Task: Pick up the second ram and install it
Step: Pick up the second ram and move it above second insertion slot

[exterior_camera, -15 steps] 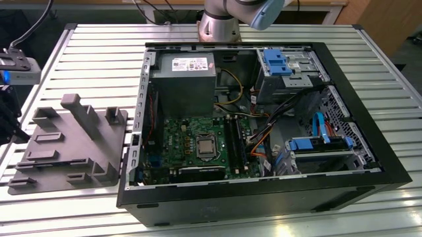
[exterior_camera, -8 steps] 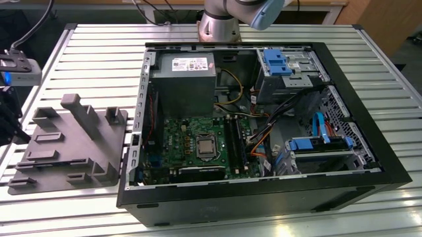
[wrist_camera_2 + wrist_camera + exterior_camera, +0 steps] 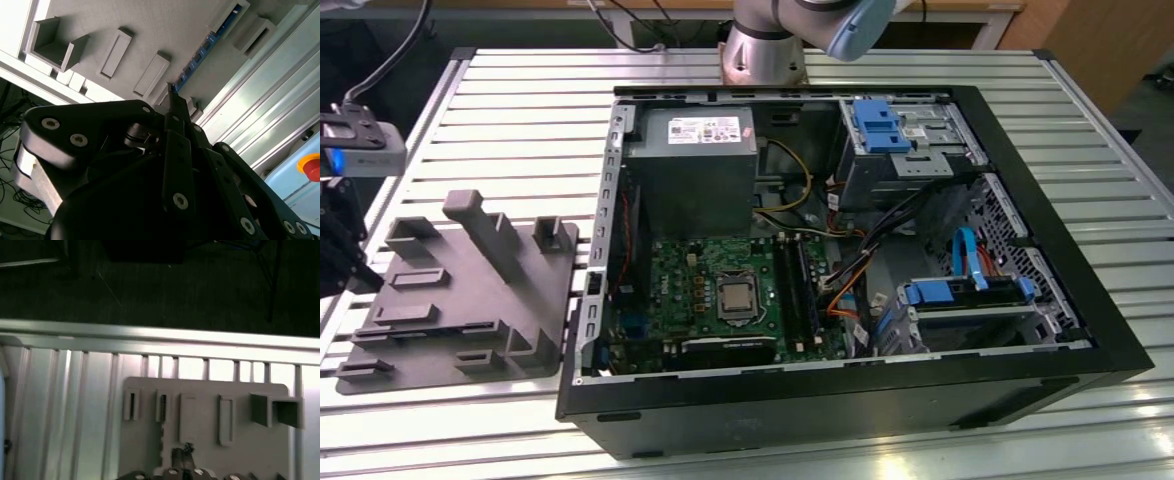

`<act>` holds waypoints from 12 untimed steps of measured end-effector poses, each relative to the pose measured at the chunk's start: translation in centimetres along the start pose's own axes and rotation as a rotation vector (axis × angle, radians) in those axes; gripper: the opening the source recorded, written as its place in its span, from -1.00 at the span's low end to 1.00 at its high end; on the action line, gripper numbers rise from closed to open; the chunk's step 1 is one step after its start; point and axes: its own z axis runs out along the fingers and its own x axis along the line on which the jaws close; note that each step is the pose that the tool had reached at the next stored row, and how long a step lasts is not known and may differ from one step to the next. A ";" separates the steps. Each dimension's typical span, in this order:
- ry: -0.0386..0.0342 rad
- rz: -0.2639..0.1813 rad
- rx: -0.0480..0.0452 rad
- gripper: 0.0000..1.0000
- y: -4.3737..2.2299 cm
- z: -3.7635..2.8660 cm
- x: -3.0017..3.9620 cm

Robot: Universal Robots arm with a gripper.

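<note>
The second ram (image 3: 207, 45) is a thin dark stick with a blue edge, lying on edge in a slot of the grey moulded tray (image 3: 165, 25). In the first wrist view the second ram (image 3: 162, 440) is a dark line in the tray (image 3: 200, 395). My gripper (image 3: 174, 97) hangs over the tray with its fingers drawn together, tips close to one end of the stick and nothing between them. Its tips (image 3: 183, 452) also show in the first wrist view. In the exterior view the gripper (image 3: 336, 262) is at the left edge, beside the tray (image 3: 467, 300).
An open computer case (image 3: 854, 390) lies on the slatted metal table (image 3: 520, 100), on the exterior view's right of the tray. Inside are the green motherboard (image 3: 694, 270) with black memory slots (image 3: 795, 285), a power supply (image 3: 694, 150), cables and blue drive brackets (image 3: 881, 125). A tall post rises from the tray.
</note>
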 end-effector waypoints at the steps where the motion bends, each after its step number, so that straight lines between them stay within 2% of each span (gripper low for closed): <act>1: 0.0000 0.000 0.0000 -0.79 0.00 0.03 0.00; 12: 0.0000 0.000 0.0000 -0.79 -0.02 0.40 0.03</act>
